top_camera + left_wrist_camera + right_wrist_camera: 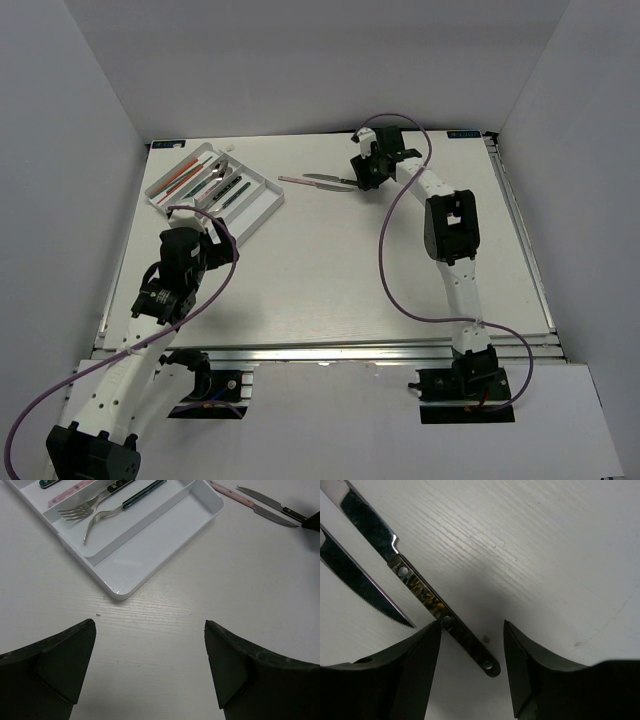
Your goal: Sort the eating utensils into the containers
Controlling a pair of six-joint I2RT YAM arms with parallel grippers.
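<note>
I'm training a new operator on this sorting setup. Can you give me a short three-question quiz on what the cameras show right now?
1. True or false: the right gripper is clamped on a fork.
2. How many knives lie on the table outside the tray? A one, B two, C four.
3. What does the left gripper hold?

Key:
1. False. Its open jaws straddle the handle of the dark-handled knife.
2. B. They are that one and the pink-handled knife.
3. Nothing. It hangs open over bare table.
</note>
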